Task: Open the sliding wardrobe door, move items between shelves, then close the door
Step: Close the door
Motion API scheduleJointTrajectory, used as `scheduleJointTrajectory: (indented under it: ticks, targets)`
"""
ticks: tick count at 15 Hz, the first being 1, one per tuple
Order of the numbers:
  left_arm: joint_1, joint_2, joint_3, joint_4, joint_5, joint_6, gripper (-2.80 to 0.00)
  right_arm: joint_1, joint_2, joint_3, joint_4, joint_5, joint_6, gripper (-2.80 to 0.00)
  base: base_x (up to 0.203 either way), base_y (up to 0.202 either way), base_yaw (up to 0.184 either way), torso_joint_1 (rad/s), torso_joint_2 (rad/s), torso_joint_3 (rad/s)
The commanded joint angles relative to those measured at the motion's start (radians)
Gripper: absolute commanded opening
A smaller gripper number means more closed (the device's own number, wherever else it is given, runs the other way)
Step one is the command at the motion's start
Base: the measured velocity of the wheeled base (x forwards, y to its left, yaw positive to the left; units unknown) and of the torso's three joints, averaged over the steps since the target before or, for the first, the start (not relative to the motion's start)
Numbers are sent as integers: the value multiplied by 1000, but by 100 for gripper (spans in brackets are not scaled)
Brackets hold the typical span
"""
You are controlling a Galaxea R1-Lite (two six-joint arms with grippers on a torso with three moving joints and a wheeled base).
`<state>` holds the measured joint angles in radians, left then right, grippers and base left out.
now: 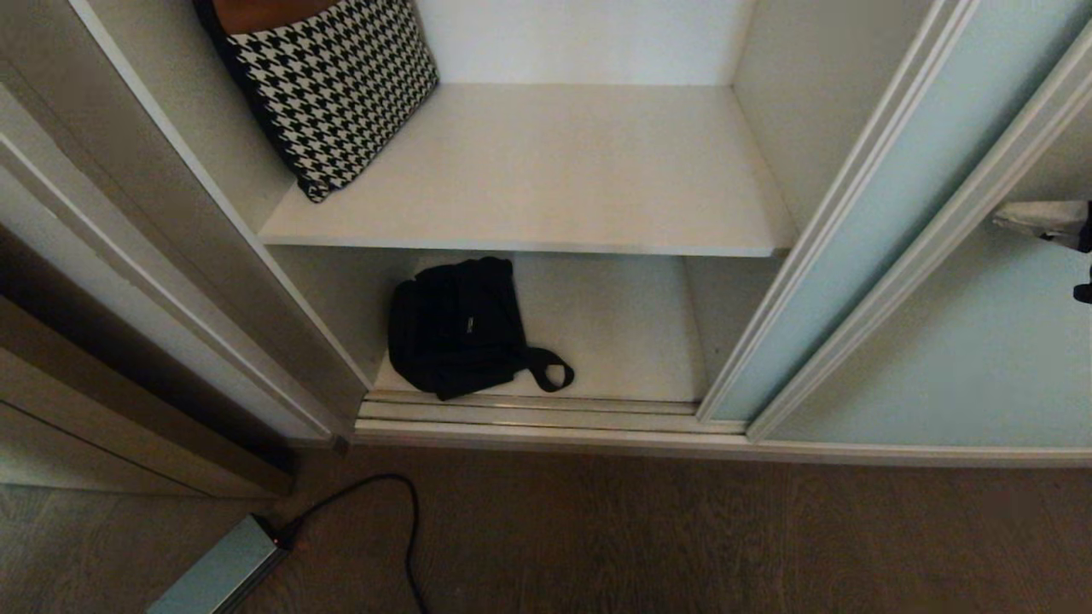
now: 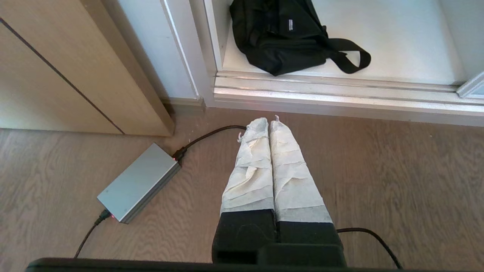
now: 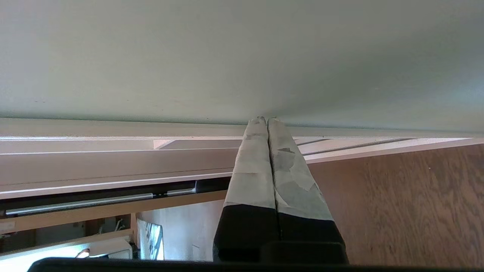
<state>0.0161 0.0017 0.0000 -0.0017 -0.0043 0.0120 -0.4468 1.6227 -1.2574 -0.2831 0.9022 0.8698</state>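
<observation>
The sliding wardrobe door [image 1: 930, 281] is frosted, matt glass in a smooth painted frame. The shelves [image 1: 546, 170] are smooth white laminate — the black bag [image 1: 456, 328] at lower centre is soft matt cloth. The floor [image 1: 682, 537] is grained wood; the floor track [image 1: 529, 414] is ribbed metal, faintly shiny.

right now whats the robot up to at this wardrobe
The sliding wardrobe door stands open, pushed to the right. The right gripper, fingers shut, has its tips at the door's frosted glass near the frame edge. The left gripper hangs shut above the wooden floor, idle. Inside, a black bag lies on the bottom shelf, its strap looped toward the front. The shelf above holds only a houndstooth bag. The bag has not been picked up.
</observation>
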Motion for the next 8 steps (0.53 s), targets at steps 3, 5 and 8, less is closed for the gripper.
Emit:
scheduleJointTrajectory:
  ticks: [3,5,8]
  targets:
    - [0,0,0,0,0,1,-280,37,-15,13,-4,0,5,-280,0,0,0,0,0,0]
    - [1,0,0,0,0,2,-280,70,-26,26,-4,-1,3,-280,0,0,0,0,0,0]
    - [1,0,0,-1,0,0,-280,109,-42,45,-4,-30,2,-280,0,0,0,0,0,0]
